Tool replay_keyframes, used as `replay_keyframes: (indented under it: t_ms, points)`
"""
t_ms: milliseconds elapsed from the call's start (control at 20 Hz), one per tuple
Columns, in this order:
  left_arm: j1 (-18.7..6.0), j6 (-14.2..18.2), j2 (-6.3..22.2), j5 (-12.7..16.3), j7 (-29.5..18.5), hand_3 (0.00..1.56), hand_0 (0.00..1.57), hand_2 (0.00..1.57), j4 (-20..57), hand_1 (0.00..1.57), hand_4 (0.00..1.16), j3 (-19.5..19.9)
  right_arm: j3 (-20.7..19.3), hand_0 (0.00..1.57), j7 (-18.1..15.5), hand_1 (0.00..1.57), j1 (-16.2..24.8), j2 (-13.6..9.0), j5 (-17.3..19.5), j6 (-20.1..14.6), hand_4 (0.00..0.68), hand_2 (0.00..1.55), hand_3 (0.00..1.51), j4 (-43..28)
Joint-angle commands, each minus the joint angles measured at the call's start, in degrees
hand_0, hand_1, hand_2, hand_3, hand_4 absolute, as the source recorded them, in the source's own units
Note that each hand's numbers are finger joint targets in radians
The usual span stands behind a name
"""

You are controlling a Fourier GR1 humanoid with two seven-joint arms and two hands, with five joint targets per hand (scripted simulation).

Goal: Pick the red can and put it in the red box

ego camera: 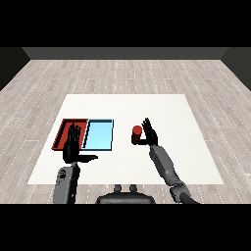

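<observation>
While I watch from the head view, my left hand (73, 147) sits near the counter's (166, 110) left edge, palm facing away from me, fingers straight and pointing away, thumb stuck out to the right; it holds nothing. Its fingertips overlap the far part of the red tray (62, 128), so I cannot tell whether they touch the tray or hang above it. The red tray lies toward the left edge of the counter, a shallow rectangle with a brighter red floor and darker walls. Right beside it, sharing a long side, lies the light blue tray (100, 135), with a pale blue floor and a thin darker rim.

Further right, near the middle of the counter, I see the red can (137, 134). It is a short upright cylinder, plain red all over, its round top a little brighter than its shaded side, with no label I can make out. It stands well apart from both trays.

My right hand (149, 133) is just beside the can on its right, fingers spread and raised, thumb reaching toward the can's side. The hand is not closed around it; whether it touches the can I cannot tell.
</observation>
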Motion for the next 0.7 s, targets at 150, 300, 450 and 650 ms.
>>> replay_keyframes:
  t_ms: [150, 300, 450, 650]
  points:
    - [4.0, -0.8, -0.8, -0.6, -2.3, 0.00, 0.00, 0.00, -1.2, 0.00, 0.00, -1.1, -0.8, 0.00, -2.7, 0.00, -1.3, -0.2, 0.4, 0.5, 0.000, 0.00, 0.00, 6.1]
    - [-3.3, 0.4, 0.4, -0.1, -0.2, 0.00, 0.00, 0.00, 3.6, 0.00, 0.00, 1.2, 0.6, 0.00, -2.6, 0.00, -7.1, 0.0, -2.0, -1.3, 0.000, 0.00, 0.00, 10.5]
    - [1.3, -2.2, 0.7, 0.5, -4.8, 0.00, 0.00, 0.00, 3.8, 0.00, 0.00, 1.4, -2.7, 0.00, -3.5, 0.00, -8.9, -0.2, -1.2, -1.2, 0.000, 0.00, 0.00, 13.4]
    - [0.2, 0.6, 0.3, -0.5, 1.4, 0.00, 0.00, 0.00, -1.0, 0.00, 0.00, 0.2, 5.8, 0.00, -5.5, 0.00, -6.3, 0.0, -5.6, -3.8, 0.000, 0.00, 0.00, 11.7]
